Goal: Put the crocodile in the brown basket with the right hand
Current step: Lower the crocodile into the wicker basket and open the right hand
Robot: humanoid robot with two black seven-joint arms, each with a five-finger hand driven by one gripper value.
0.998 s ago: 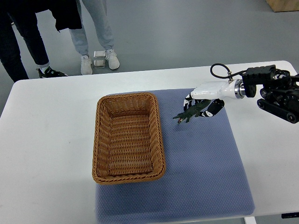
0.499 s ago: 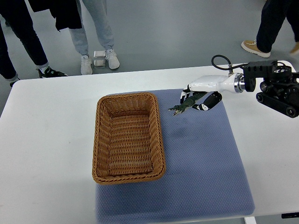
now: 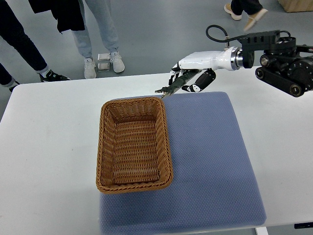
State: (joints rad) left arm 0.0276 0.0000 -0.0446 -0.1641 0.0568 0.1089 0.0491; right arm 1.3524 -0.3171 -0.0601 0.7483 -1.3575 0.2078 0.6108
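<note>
Green and slender, the crocodile [image 3: 169, 88] is hanging clamped in the curled right robot hand [image 3: 190, 80], just past the far right corner of the woven brown basket [image 3: 100, 147], near the far edge of the white table [image 3: 49, 142].

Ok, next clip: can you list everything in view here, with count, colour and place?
table: one, white, fills the lower picture
mat: one, blue-grey, on the table
basket: one, brown wicker, empty, on the mat's left part
crocodile: one, dark green, held above the table's far edge, just beyond the basket's far right corner
clear box: one, on the floor by white shoes
people: at least three, legs only, beyond the table
right robot hand: one, white and black, gripping the crocodile
</note>
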